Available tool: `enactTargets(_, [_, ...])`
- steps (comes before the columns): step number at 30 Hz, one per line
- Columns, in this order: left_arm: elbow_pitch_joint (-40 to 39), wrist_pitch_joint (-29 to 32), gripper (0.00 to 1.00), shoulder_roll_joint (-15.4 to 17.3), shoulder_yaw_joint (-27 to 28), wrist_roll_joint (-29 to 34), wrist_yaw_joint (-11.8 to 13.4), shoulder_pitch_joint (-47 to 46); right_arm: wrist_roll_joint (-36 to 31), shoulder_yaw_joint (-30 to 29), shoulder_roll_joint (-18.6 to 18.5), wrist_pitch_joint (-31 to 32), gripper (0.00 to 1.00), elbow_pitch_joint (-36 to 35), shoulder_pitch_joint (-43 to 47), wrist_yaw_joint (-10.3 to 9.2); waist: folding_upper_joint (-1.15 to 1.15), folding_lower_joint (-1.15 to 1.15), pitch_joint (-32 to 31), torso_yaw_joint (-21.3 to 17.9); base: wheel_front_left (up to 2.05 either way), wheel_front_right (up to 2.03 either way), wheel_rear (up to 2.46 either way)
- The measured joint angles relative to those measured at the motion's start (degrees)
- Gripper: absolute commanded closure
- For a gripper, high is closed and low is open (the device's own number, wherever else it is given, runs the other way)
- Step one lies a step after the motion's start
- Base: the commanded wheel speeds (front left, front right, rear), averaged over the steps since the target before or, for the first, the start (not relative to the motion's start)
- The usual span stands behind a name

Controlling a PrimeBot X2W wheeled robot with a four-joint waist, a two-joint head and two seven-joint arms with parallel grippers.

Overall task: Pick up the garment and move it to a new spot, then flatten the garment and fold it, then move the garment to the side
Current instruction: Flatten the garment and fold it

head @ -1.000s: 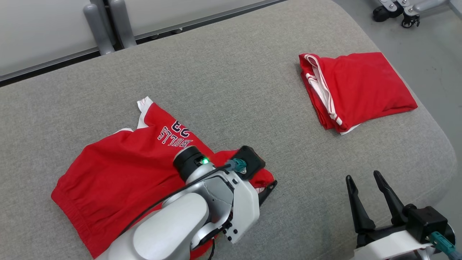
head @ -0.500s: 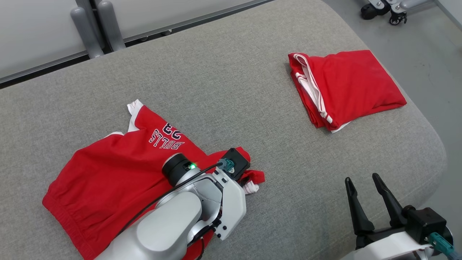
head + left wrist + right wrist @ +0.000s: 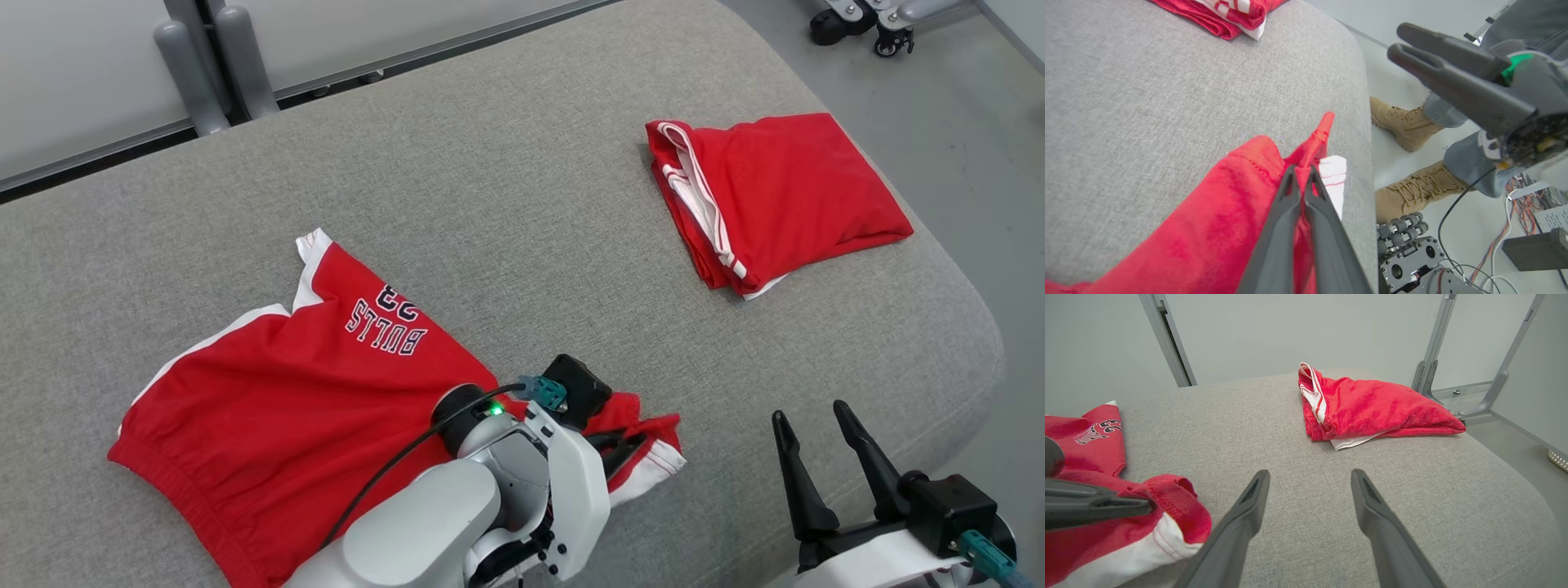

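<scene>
Left wrist view: left gripper [image 3: 1303, 171], jaws pinched together on the near right hem corner of the shorts [image 3: 310, 367]. Shorts trail leftward from that corner, long axis across the surface [image 3: 531, 204]. Right gripper [image 3: 808, 412], jaws wide and empty, right of the corner, apart. Folded garment [image 3: 784, 196], far right.

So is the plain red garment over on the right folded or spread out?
Folded: the red garment lies as a compact stack, with layered white-striped edges showing along one side.
</scene>
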Motion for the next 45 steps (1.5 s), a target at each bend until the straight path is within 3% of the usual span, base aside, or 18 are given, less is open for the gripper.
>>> enactTargets(1, [1.6, -1.0, 0.0, -0.1, -0.5, 1.1, 0.0, -0.5, 0.0, 0.2, 0.0, 0.0, 0.0, 0.1, 0.0, 0.0, 0.0, 0.0, 0.1, -0.1, 0.0, 0.0, 0.0])
enactTargets(9, [12.0, -10.4, 0.0, -1.9, -4.6, 6.5, 0.0, -3.2, -0.4, 0.3, 0.0, 0.0, 0.0, 0.7, -0.2, 0.0, 0.0, 0.0, 0.3, -0.2, 0.0, 0.0, 0.0])
enactTargets(15, [12.5, -21.6, 0.0, -2.1, -3.7, 7.1, 2.7, -4.3, -1.4, -1.0, 0.0, 0.0, 0.0, -0.3, 0.0, 0.0, 0.0, 0.0, -0.6, 1.7, 0.0, 0.0, 0.0])
enactTargets(21, [6.8, -28.3, 0.0, -1.8, 1.3, 7.8, 10.8, -2.5, -2.6, -3.9, -1.4, 0.0, 0.0, -3.8, 0.7, 0.0, 0.0, 0.0, -2.6, 5.5, 0.0, 0.0, 0.0])
enactTargets(27, [-7.7, -28.6, 0.0, 5.7, 13.0, 11.9, 19.4, 9.6, -3.6, -7.1, -2.8, 0.0, 0.0, -7.1, 2.2, 0.0, 0.0, 0.0, -5.8, 11.0, 0.0, 0.0, 0.0])
enactTargets(32, [-16.2, -28.6, 0.0, 10.4, 22.6, 15.6, 22.8, 24.7, -4.1, -9.5, -3.3, 0.0, 0.0, -7.5, 4.5, 0.0, 0.0, 0.0, -8.8, 16.1, 0.0, 0.0, 0.0])
enactTargets(35, [-20.4, -28.6, 0.0, 11.1, 31.2, 18.1, 23.2, 34.6, -4.6, -10.6, -3.1, 0.0, 0.0, -7.4, 6.2, 0.0, 0.0, 0.0, -11.3, 20.1, 0.0, 0.0, 0.0])
enactTargets(38, [-21.7, -28.6, 0.0, 10.6, 36.4, 20.1, 21.8, 40.0, -4.8, -11.0, -2.9, 0.0, 0.0, -6.8, 6.7, 0.0, 0.0, 0.0, -12.6, 22.7, 0.0, 0.0, 0.0])
enactTargets(45, [-20.8, -28.6, 0.0, 7.9, 46.8, 23.7, 13.3, 47.6, -5.3, -10.4, -2.1, 0.0, 0.0, -5.1, 7.9, 0.0, 0.0, 0.0, -15.2, 27.0, 0.0, 0.0, 0.0])
